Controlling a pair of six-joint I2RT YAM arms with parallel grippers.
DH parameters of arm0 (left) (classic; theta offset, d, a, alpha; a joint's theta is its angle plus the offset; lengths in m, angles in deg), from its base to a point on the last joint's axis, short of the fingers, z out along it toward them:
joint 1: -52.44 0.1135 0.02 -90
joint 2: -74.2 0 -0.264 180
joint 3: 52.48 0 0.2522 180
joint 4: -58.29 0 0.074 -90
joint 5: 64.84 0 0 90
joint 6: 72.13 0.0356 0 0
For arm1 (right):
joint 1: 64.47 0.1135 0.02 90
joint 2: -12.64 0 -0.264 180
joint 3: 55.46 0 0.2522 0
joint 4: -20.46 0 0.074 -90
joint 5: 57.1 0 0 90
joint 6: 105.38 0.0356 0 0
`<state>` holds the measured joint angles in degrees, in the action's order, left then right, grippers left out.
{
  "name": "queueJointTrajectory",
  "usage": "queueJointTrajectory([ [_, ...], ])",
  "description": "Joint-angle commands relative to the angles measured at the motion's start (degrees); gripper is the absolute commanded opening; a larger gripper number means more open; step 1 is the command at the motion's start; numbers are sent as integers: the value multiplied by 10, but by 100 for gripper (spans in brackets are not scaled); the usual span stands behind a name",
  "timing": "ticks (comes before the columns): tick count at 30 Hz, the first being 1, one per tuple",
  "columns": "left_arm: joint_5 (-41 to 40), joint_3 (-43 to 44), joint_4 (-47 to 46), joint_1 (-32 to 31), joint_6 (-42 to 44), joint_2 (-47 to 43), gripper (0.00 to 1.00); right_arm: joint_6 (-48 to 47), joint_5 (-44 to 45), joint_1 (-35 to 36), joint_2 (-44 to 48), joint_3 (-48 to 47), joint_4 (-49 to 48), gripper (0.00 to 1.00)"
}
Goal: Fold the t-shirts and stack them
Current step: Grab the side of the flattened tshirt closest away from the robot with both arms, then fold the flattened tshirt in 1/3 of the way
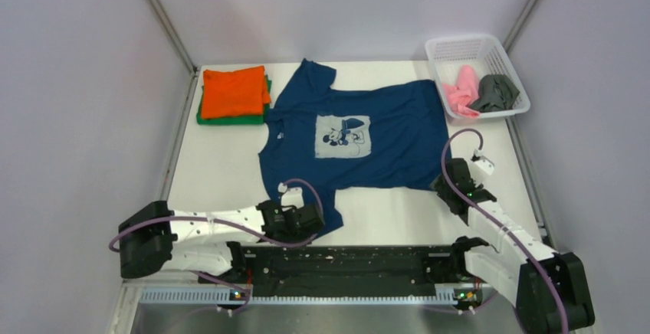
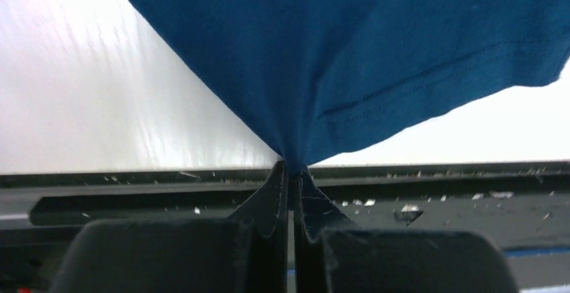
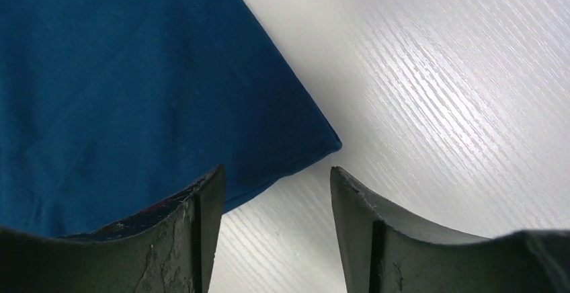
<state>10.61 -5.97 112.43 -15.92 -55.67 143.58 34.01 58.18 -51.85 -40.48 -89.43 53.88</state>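
The navy blue t-shirt (image 1: 360,135) with the pale mouse print lies spread flat mid-table, collar to the left. My left gripper (image 1: 316,217) is shut on its near sleeve (image 2: 349,71), the cloth pinched at the fingertips. My right gripper (image 1: 443,188) is open just above the shirt's near hem corner (image 3: 296,138); the corner lies between the fingers, untouched. A folded orange t-shirt (image 1: 234,90) lies on a folded green one (image 1: 230,118) at the back left. The pink t-shirt (image 1: 460,95) and dark grey t-shirt (image 1: 497,93) lie crumpled in the basket.
The white mesh basket (image 1: 464,47) stands at the back right. The black arm-mount rail (image 1: 345,261) runs along the near edge, close behind my left fingers (image 2: 279,192). Side walls close in left and right.
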Motion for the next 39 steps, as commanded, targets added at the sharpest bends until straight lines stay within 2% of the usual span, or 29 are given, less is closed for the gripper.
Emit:
queueJointTrajectory([
  [1,59,-51,38,-43,-61,10,0,11,27,-2,-14,20,-42,57],
  [3,62,-50,49,-58,-78,9,0,11,20,-1,-19,25,-47,48],
  [9,55,-35,72,-89,-109,13,0,0,33,-3,-20,32,-61,31],
  [13,43,-21,79,-96,-119,21,0,-7,42,-3,-23,35,-73,28],
  [20,7,17,100,-100,-122,3,0,-31,29,-3,-66,20,-122,17],
  [23,-18,32,98,-100,-118,-24,0,-47,22,-3,-87,5,-135,0],
  [29,-50,62,93,-100,-97,-77,0,-78,4,-3,-41,-20,-85,0],
  [35,-28,49,142,-100,-129,-102,0,-41,-3,-4,44,-17,20,0],
  [39,3,24,129,-102,-140,-138,0,-33,-9,-4,80,-29,99,0],
])
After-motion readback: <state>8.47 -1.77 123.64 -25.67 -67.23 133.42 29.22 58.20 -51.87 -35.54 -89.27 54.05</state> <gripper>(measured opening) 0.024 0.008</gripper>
